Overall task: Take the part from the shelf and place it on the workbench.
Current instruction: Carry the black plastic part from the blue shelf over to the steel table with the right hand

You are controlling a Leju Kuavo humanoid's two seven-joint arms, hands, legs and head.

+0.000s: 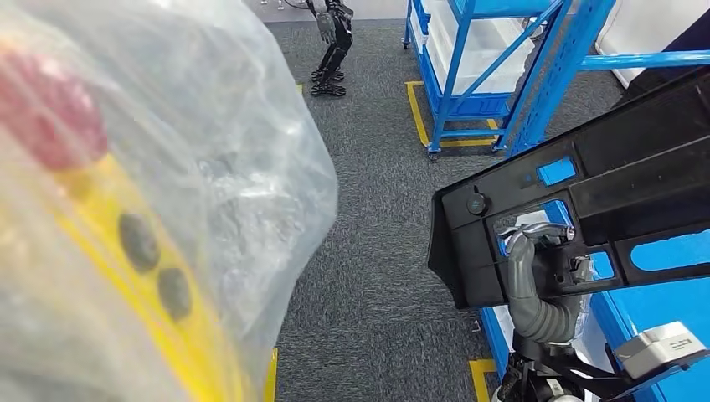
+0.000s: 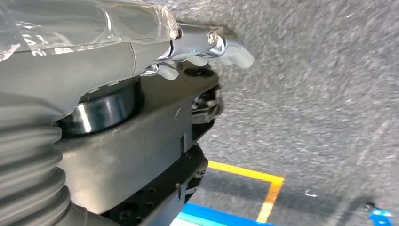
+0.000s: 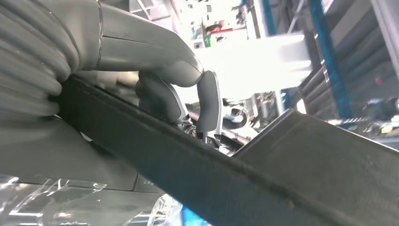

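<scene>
The part [image 1: 586, 193] is a large black moulded panel with openings, held up tilted at the right of the head view. My right hand [image 1: 523, 251] reaches up from below into one opening, and its fingers curl over the panel's inner edge. In the right wrist view the right hand [image 3: 179, 89] wraps its thumb and fingers around the black edge of the part [image 3: 211, 179]. My left hand [image 2: 155, 117] hangs over grey carpet with its fingers loosely extended and nothing in them. In the head view it is hidden behind a plastic wrap.
A clear plastic bag over a yellow object [image 1: 151, 209] with a red knob fills the left, close to the camera. A blue shelf rack [image 1: 469, 50] stands ahead on yellow floor tape [image 1: 416, 109]. Another robot [image 1: 332, 42] stands far back. Blue framework [image 1: 670, 335] lies at lower right.
</scene>
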